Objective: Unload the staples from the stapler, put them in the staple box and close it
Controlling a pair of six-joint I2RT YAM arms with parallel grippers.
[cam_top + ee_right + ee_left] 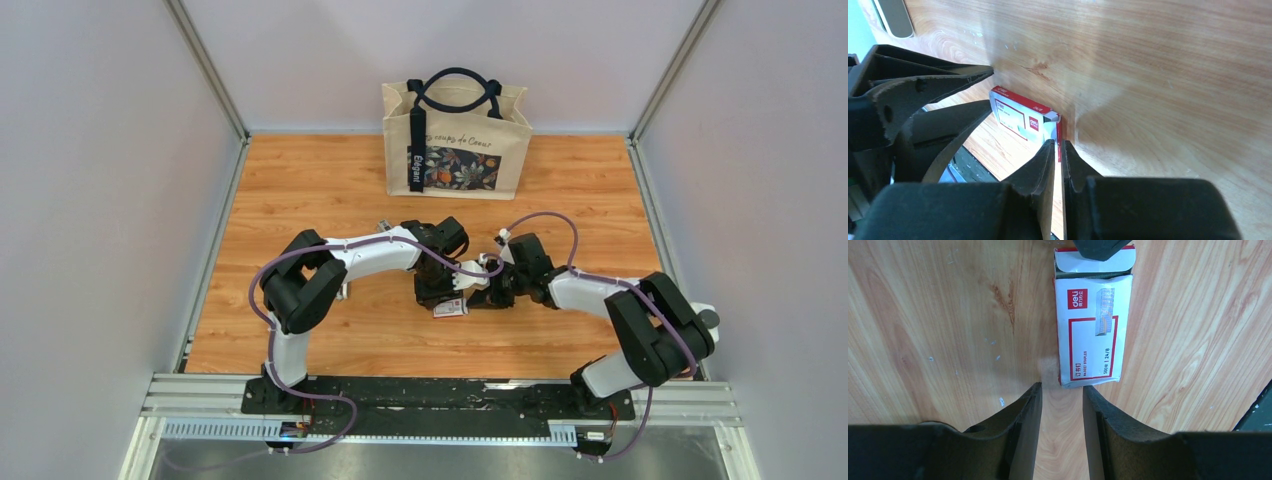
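Observation:
A white and red staple box point(1094, 330) lies flat on the wooden table, and it also shows in the top view point(451, 309). Its end flap point(1095, 262) is open and staples show inside. My right gripper point(1058, 146) is shut on the box's red flap point(1059, 135); its black tip point(1100, 247) shows in the left wrist view. My left gripper point(1062, 390) is open and empty, its fingertips just short of the box's closed end. The left gripper also shows in the right wrist view point(990, 86), beside the box point(1018, 117). No stapler shows clearly.
A beige tote bag point(456, 140) with dark handles stands at the back middle of the table. A grey rounded object point(893, 17) lies at the far edge of the right wrist view. White walls enclose the table on both sides.

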